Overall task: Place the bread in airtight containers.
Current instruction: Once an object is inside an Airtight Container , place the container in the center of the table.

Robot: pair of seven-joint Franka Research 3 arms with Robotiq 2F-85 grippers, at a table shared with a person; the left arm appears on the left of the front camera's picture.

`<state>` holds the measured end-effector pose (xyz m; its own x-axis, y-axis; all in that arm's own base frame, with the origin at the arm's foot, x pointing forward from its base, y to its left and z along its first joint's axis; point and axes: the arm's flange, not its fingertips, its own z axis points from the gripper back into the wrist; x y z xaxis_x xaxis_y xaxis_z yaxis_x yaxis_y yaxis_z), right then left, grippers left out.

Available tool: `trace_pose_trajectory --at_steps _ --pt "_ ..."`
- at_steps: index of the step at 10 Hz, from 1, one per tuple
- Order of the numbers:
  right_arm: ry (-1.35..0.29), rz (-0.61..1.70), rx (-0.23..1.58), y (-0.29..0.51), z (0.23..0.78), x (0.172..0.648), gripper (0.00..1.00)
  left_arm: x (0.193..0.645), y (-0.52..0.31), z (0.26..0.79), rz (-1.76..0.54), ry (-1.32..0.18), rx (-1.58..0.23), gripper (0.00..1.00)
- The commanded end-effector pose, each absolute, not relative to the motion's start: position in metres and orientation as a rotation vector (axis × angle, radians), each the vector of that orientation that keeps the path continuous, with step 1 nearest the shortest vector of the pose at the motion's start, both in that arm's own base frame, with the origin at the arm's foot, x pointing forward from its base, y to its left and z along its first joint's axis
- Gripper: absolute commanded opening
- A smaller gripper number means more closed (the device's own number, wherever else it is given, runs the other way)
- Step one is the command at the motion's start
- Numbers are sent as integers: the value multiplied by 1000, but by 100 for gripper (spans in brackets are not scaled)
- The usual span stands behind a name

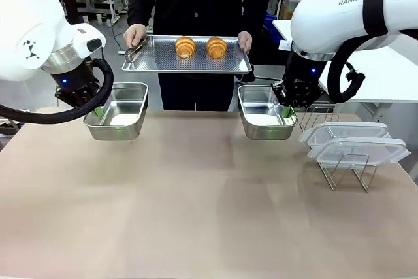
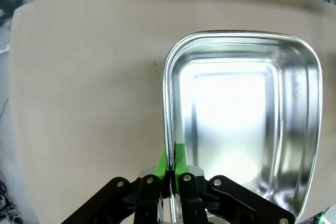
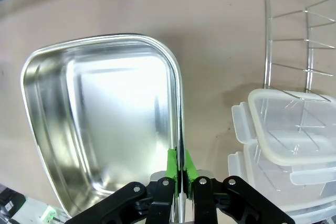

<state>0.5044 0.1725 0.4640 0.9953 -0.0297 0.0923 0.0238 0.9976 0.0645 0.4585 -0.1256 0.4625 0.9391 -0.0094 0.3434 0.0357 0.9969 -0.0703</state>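
**Table** [image 1: 196,213]: tan top, lying bare across the near half.

**Rack** [image 1: 346,173]: wire, standing at the table's right side and carrying the lids.

**Lids** [image 1: 356,142]: two, clear plastic with snap tabs. They are resting stacked on the rack, just beside the right tub and apart from it.

**Right tub** [image 3: 94,43]: shiny steel with rounded corners, held up off the table right of centre. Nothing is lying inside it.

**Right gripper** [image 3: 179,163]: reaching down at the right tub's outer side. Its jaws are pinching the tub's rim, one green pad inside the wall and one outside.

**Left tub** [image 2: 241,35]: matching steel tub, held up off the table left of centre, level with the right tub and well apart from it. It is likewise holding no bread.

**Left gripper** [image 2: 171,161]: coming in from the left. Its jaws are clamping the left tub's outer rim in the same way, with the wall caught between the green pads.

**Tray** [image 1: 157,58]: large, flat, perforated metal, hovering beyond the table's far edge, above and between the tubs. A person is holding it level with a hand [image 1: 134,34] on one end and the other hand [image 1: 245,41] on the opposite end.

**Croissants** [image 1: 185,46]: two, golden-brown and ridged, lying side by side near the tray's middle, close together but not touching.

**Tongs** [image 1: 135,51]: metal, lying at the tray's left end, well apart from the croissants.
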Motion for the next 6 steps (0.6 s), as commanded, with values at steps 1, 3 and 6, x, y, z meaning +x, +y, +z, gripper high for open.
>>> trace_pose_trajectory --at_steps 1,3,6 --pt "-99 -38 64 173 467 504 0 460 -123 465 -17 -357 -80 0" --pt "-99 -38 64 173 467 504 0 460 -123 465 -17 -357 -80 0" --pt "-99 -38 64 173 467 504 0 460 -123 465 -17 -357 -80 0"
